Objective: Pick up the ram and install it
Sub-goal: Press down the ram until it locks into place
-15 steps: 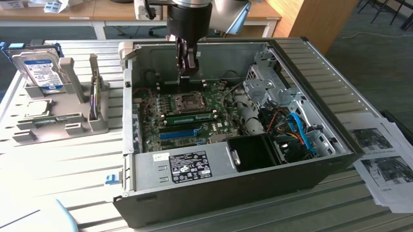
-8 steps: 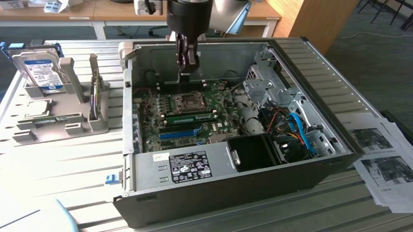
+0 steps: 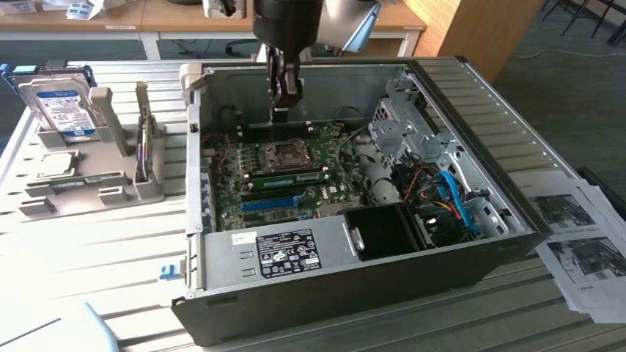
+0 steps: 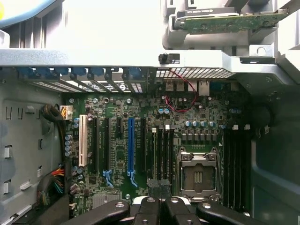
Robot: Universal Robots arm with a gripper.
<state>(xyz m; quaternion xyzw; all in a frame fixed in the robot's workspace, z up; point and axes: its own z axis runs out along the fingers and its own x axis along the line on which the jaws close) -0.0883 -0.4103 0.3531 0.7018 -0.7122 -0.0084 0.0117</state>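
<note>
The big computer case (image 3: pixel 509 154) stands open on the counter (image 3: pixel 98 249), and the tool (image 3: pixel 283 108) hangs over its far side, clenched on nothing I can see. The ram (image 4: pixel 229 21) lies outside, in the gray holder (image 3: pixel 117 194) to the exterior view's left. The case's tall wall stands between them, so a low swing could bang it. The hard drive (image 3: pixel 61 110) sits close (easy to bump). A clenched tool would only shove the thin ram.

Matt grey metal case (image 3: pixel 323 257)
</note>
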